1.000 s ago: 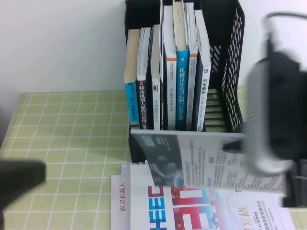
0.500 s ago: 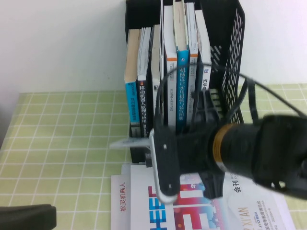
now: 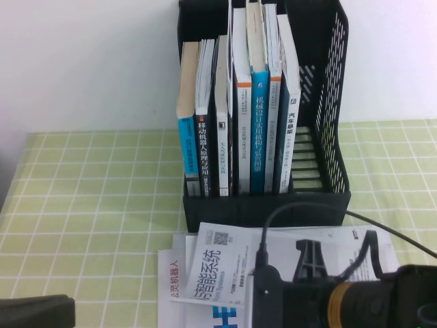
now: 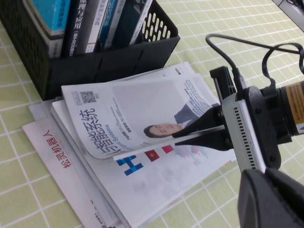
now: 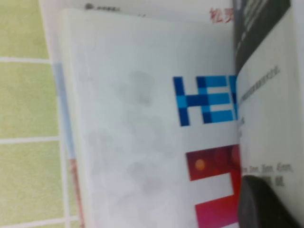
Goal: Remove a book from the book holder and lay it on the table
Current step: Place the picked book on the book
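Note:
The book [image 3: 222, 260], a thin white magazine with a big black title and QR code, lies cover-up in front of the black book holder [image 3: 266, 205]. It rests on other magazines, not on the green checked table [image 3: 89, 198]. In the left wrist view the book [image 4: 123, 111] droops onto the pile at its title end. My right gripper [image 4: 178, 136] is shut on its raised edge beside the portrait. The right wrist view shows one dark finger [image 5: 266, 204] under a printed page [image 5: 270, 118]. My left gripper [image 3: 34, 311] sits shut at the near left, holding nothing.
Several thick books [image 3: 239, 109] stand upright in the holder. Under the book lies a white magazine with red-blue lettering [image 4: 156, 175] on a pile with red Chinese print [image 3: 174, 283]. The right arm's cable [image 3: 287, 212] loops over the pile.
My right arm has swung down and toward the near edge with the book, which has turned cover-up onto the magazine pile. The left gripper has drawn back to the near left corner.

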Tool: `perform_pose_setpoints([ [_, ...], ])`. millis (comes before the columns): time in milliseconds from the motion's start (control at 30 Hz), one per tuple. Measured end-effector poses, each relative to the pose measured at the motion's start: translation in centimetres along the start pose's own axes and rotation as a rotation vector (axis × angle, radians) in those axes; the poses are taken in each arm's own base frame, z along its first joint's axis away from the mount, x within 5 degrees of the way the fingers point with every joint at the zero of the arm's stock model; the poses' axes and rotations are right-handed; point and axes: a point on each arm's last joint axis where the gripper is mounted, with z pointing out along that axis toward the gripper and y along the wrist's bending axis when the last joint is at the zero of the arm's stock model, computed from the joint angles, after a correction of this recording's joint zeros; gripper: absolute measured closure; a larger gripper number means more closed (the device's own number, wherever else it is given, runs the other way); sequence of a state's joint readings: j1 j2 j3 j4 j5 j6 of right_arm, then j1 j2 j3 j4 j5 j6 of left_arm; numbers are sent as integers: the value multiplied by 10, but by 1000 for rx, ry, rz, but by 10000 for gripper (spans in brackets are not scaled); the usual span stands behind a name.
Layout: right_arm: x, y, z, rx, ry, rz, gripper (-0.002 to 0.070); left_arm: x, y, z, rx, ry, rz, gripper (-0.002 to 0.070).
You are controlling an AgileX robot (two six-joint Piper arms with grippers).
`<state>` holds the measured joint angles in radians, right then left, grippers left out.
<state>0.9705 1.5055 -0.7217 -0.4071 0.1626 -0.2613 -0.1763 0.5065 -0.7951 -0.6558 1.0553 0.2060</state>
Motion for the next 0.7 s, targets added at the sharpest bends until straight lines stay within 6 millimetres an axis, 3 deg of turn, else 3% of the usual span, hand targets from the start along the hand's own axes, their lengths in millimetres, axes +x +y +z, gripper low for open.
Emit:
perform_pose_setpoints([
  [333, 8, 9, 5, -23, -2, 58, 620, 0, 0, 0, -1, 0, 0, 678],
  [400, 10, 9, 8, -32, 29, 118, 536, 0, 0, 0, -4, 1, 2, 678],
  [567, 10, 3, 5, -62, 205, 262, 233, 0, 2, 0, -17, 3, 9, 678],
  [633, 4, 0, 0, -99, 249, 279, 169, 0, 2, 0, -18, -3, 7, 678],
  [700, -12, -8, -12, -163, 260, 280, 150, -1, 3, 0, -28, -11, 18, 678],
])
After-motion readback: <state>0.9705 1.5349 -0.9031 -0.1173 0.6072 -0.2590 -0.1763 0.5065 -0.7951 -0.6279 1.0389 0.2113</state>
